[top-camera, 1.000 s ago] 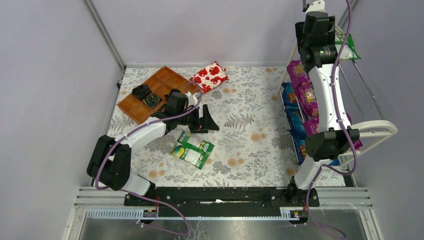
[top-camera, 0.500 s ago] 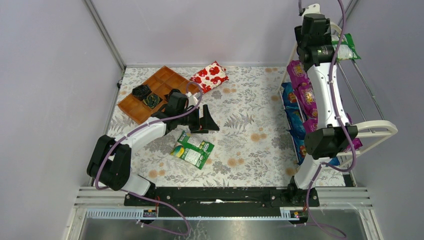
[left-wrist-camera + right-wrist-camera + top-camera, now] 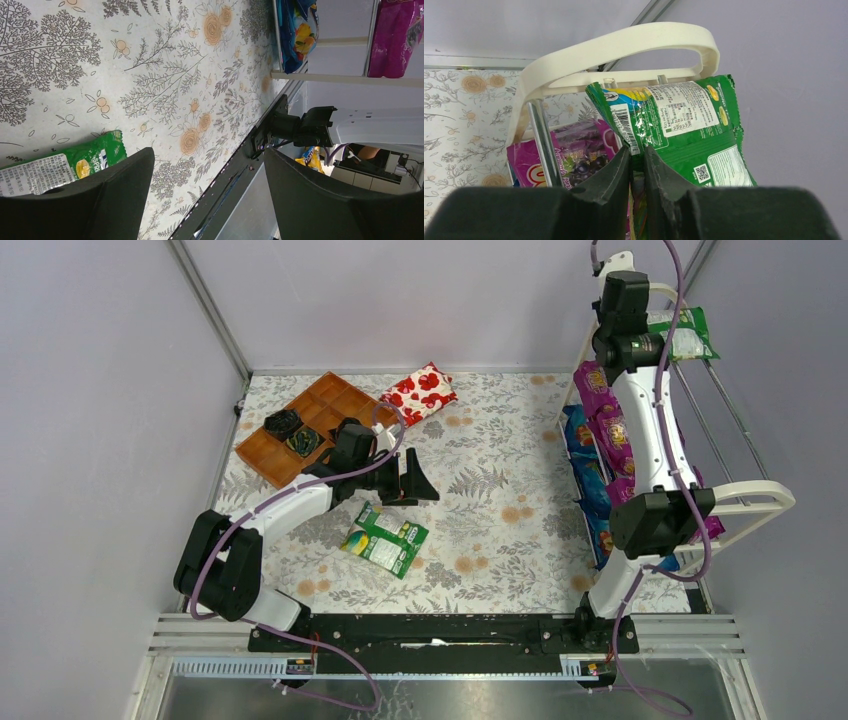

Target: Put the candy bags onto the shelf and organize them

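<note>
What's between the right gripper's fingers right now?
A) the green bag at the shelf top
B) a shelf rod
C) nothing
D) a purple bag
A: in the right wrist view the right gripper is closed to a narrow gap on the lower edge of the green bag, which sits against the top bar of the shelf.

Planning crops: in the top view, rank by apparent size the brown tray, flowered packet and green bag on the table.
Largest: brown tray.
Then green bag and flowered packet, which look about alike; I won't rank them.
</note>
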Controlling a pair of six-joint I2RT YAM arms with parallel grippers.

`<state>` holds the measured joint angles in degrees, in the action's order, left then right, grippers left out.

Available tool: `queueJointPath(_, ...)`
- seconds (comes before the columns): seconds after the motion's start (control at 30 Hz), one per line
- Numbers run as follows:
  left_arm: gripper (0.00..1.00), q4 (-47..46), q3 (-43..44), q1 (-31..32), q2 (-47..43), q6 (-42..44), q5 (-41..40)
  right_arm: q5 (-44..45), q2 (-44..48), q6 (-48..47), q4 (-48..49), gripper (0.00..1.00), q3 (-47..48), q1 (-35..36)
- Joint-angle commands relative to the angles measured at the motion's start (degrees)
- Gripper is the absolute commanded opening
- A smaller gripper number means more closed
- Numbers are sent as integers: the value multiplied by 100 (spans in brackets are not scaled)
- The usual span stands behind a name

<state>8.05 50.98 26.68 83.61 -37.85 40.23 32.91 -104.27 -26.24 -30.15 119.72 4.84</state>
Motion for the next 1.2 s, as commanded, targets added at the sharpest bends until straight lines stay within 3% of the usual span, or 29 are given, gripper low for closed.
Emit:
queueJointPath(0.0,85,-334,-44,-40,-65,-47,140,-415,376,-55,212,21,-120,-19)
queueJointPath(0.2,85,-394,-68,-40,-63,-81,175,-538,468,1,262,21,-373,-21)
queueJointPath(0.43,85,-388,-80,-66,-80,-78,160,-880,451,326,-60,17,14,-14)
queueJointPath(0.83,85,-508,-132,-75,-90,-148,241,-916,425,540,-35,20,-79,-14)
queueJointPath(0.9,85,-490,-132,-81,-91,-129,227,-1020,363,642,-146,27,66,-14)
queueJointPath(1.0,85,-525,-137,-122,-87,-127,261,-1046,353,915,-441,49,411,26)
queueJointPath(1.07,85,-566,-162,-163,-112,-109,283,-1029,500,1159,-621,69,574,85)
queueJointPath(1.13,85,-560,-174,-199,-166,-37,244,-1175,805,1455,-771,97,518,126)
queueJointPath(1.17,85,-530,-176,-224,-194,4,199,-1361,1005,1640,-836,99,395,134)
